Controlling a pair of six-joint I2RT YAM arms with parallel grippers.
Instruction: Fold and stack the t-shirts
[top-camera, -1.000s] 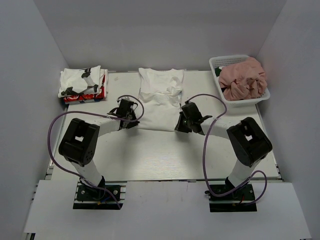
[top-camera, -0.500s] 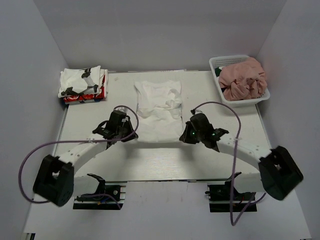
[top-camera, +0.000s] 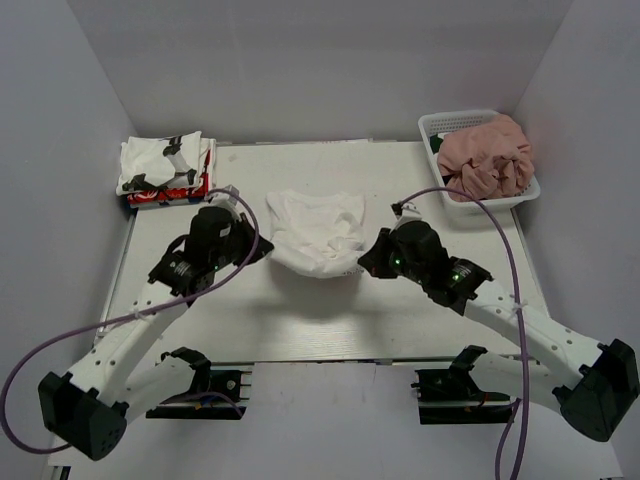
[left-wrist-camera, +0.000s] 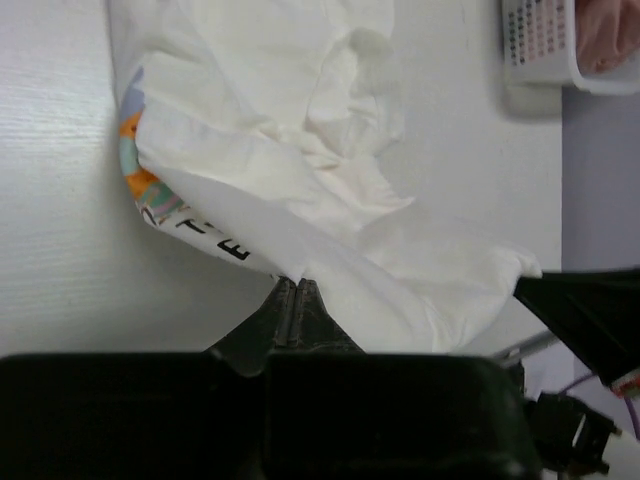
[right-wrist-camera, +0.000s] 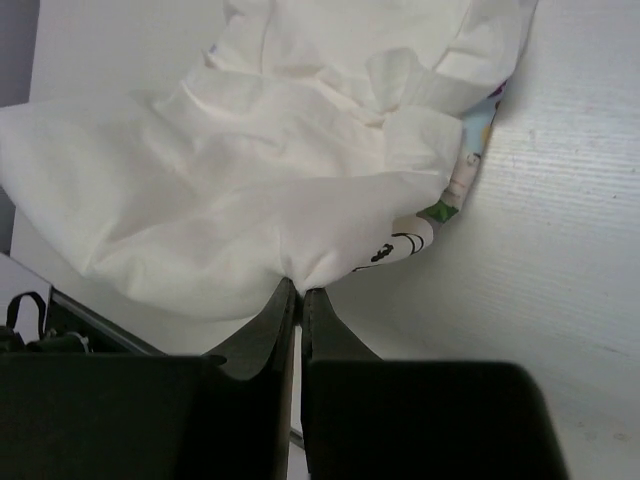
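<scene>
Centrally on the table (top-camera: 300, 320), the large white t-shirt (top-camera: 315, 230) is shown bunched between the 2 arms. The left gripper (left-wrist-camera: 291, 287) has its fingers pressed together on the shirt's near-left edge, pinching the cloth just beside a band of coloured print (left-wrist-camera: 140, 170) with black lettering. The right gripper (right-wrist-camera: 297, 290) pinches the near-right edge in the same manner, its 2 fingers closed on a fold next to a small printed figure. In the top view the near edge of the shirt spans the gap between the 2 pinch points and appears lifted off the surface, while the far part lies crumpled on the table, with loose folds along its right side. At the far-left corner, a folded white t-shirt with black patches (top-camera: 165, 160) rests on a folded red t-shirt (top-camera: 160, 196). At the far right, a white mesh basket (top-camera: 432, 126) holds a dusty pink t-shirt (top-camera: 485, 155) heaped above its rim; dark green cloth (top-camera: 437, 144) shows at the basket's left side. Both the stack and the basket stand well apart from the grippers.
</scene>
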